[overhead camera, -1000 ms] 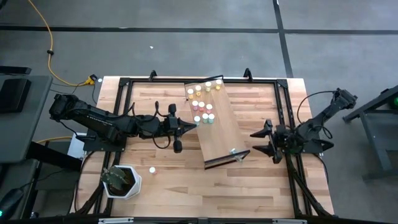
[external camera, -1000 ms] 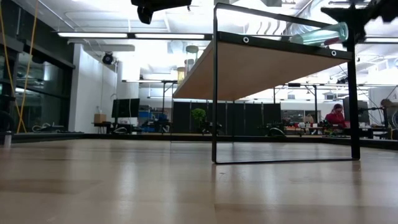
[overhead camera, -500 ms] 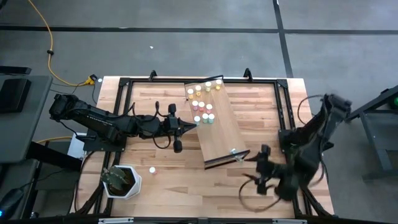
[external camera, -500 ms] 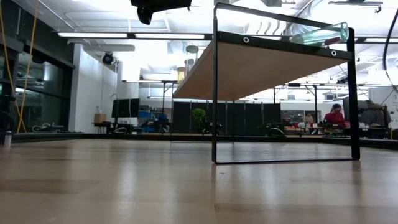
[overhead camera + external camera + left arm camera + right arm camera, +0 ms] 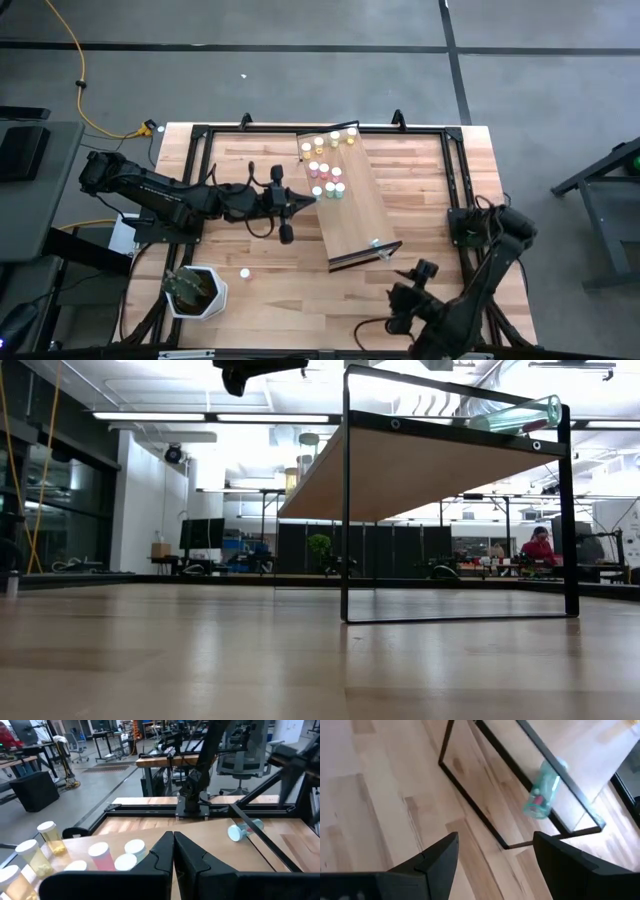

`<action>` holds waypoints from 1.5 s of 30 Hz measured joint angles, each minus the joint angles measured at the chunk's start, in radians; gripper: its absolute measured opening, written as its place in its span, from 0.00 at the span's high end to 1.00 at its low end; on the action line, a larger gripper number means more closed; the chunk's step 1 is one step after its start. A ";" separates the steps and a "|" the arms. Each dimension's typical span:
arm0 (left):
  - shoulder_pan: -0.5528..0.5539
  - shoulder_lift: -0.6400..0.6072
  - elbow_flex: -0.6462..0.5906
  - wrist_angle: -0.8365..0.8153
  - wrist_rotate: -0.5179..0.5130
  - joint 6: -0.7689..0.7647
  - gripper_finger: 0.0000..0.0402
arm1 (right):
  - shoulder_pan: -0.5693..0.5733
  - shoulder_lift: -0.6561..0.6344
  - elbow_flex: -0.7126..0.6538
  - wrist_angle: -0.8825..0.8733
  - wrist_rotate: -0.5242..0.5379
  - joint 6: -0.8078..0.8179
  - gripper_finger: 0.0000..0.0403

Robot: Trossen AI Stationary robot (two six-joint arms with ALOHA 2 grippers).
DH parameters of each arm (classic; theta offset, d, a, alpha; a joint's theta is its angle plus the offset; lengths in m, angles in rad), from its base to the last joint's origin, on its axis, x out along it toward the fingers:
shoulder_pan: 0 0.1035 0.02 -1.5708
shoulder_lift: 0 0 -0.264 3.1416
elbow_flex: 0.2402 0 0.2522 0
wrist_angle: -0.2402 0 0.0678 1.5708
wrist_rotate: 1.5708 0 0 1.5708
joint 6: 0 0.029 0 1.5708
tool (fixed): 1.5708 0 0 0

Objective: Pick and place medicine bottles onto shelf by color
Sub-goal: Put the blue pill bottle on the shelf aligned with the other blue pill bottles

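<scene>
The shelf stands tilted on a dark frame in the middle of the table. Yellow medicine bottles stand in a row at its far end, with pink and teal ones grouped just nearer. One teal bottle lies on its side at the shelf's near right corner. Another small bottle stands on the table, left of the shelf. My left gripper is shut and empty at the shelf's left edge, beside the standing bottles. My right gripper hangs open over the table's near right part, pointing at the lying teal bottle.
A white pot with a plant stands at the near left corner. A dark metal frame runs round the tabletop. Bare wood lies between the shelf's near end and the near edge. A person in red sits far behind the table.
My right arm has swung from right of the shelf toward the table's near edge. It has turned and tipped downward, so its gripper now faces the shelf's near corner. Its fingers stay open. It has left the low view. The left arm and the bottles have kept still.
</scene>
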 joint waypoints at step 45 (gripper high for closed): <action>0.033 0.000 0.000 -0.017 0.004 -0.027 1.00 | 0.016 -0.123 -0.309 0.147 0.222 0.135 0.38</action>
